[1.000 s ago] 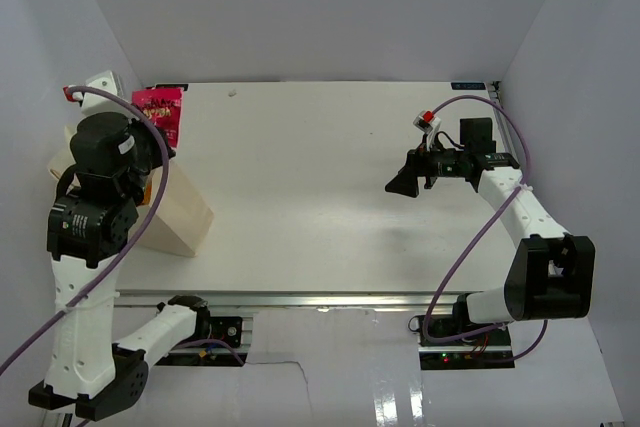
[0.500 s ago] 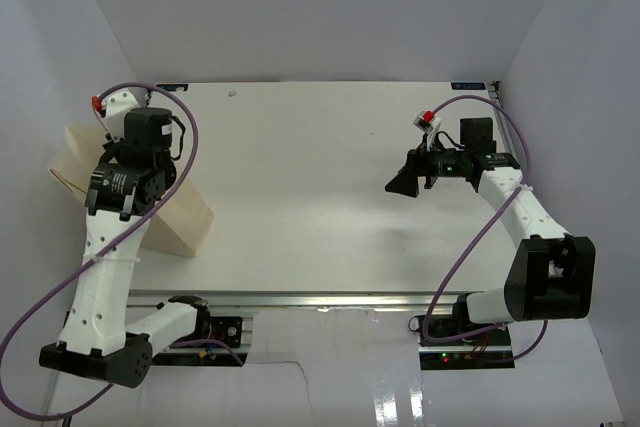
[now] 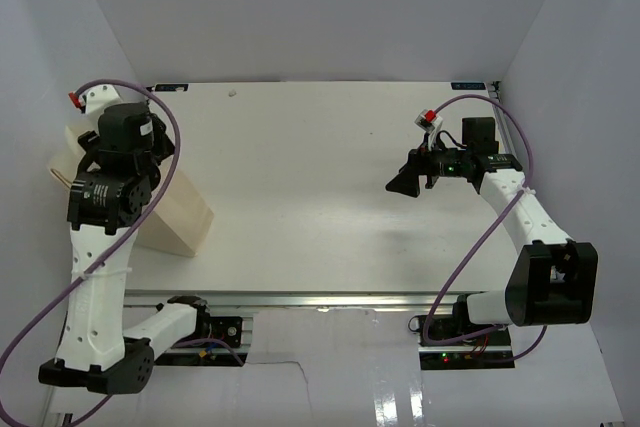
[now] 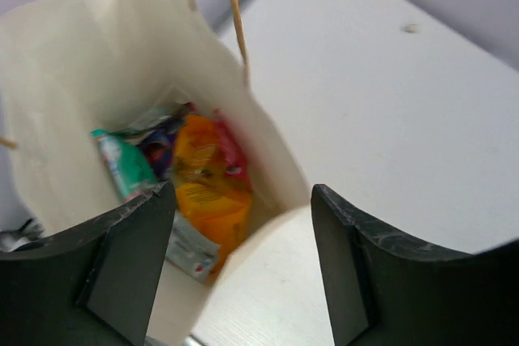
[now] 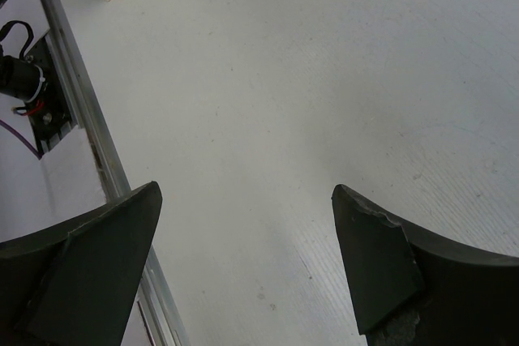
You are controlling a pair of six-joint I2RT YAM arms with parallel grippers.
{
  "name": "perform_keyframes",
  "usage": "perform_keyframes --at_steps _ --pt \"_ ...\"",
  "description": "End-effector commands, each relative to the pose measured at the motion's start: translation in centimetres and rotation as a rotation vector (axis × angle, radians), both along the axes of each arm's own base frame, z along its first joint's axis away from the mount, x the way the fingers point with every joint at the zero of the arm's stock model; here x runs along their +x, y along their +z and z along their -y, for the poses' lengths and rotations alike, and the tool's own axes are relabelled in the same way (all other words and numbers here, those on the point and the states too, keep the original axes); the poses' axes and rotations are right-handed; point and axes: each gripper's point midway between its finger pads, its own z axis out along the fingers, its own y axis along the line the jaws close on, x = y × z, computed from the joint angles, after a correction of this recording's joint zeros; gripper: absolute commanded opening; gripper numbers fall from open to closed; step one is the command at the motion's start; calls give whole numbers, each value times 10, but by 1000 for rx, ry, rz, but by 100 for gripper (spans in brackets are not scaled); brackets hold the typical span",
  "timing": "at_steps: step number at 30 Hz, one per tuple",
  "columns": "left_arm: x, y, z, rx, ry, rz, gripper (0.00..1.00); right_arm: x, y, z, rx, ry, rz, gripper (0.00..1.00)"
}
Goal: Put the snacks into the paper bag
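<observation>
Snacks: orange flat packet, teal-and-white packet, red packet, silver-blue packet, all inside cream paper carrier bag, frame left. Above bag mouth: left pincer, spread, empty. Over white tabletop, frame right: right pincer, spread, empty.

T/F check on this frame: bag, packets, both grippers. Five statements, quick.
1. The left gripper is above the bag's open mouth. True.
2. The left gripper is clamped on a packet. False: its jaws are apart with nothing between them.
3. The orange packet lies on the table. False: it is inside the bag, near the teal packet.
4. The right gripper is open and empty, over bare table. True.
5. The bag is on the right arm's side. False: it is at the table's left edge, under the left arm.
</observation>
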Motion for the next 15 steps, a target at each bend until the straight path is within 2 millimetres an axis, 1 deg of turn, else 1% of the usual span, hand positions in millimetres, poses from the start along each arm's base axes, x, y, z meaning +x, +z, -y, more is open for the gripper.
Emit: perform_keyframes --at_steps 1,2,3,4,5,6,7,8,9,10,11,12,13,14,15 --pt "10 48 47 -124 -288 190 79 0 5 2 2 -7 25 91" --pt "10 57 64 -140 -394 230 82 1 5 2 -1 -14 22 91" --pt "15 73 81 -156 -495 293 85 4 3 5 -16 -39 11 91" --pt "14 77 113 -215 -668 310 86 6 2 6 -25 -54 1 92" --pt "16 77 129 -249 -747 309 88 9 4 8 -35 -72 2 93" --pt "19 81 142 -287 -807 329 90 15 1 14 -69 -125 -6 95" --pt "13 82 168 -363 -947 328 96 17 2 18 -89 -151 -1 95" --pt "15 72 179 -403 -994 305 98 20 2 22 -108 -176 4 96" --pt "18 73 187 -433 -1033 316 98 29 4 32 -153 -245 19 98" --pt "16 70 195 -468 -1070 314 98 33 8 38 -179 -286 38 98" --pt "13 73 204 -482 -1129 329 98 39 9 49 -227 -344 56 99" --pt "14 64 206 -498 -1135 314 98 44 17 55 -247 -381 82 94" --pt "13 63 207 -500 -1147 322 98 46 24 62 -268 -415 112 91" --pt "12 63 211 -502 -1172 330 98 51 27 74 -316 -479 133 90" --pt "10 63 210 -499 -1176 337 98 52 33 80 -333 -508 158 90"
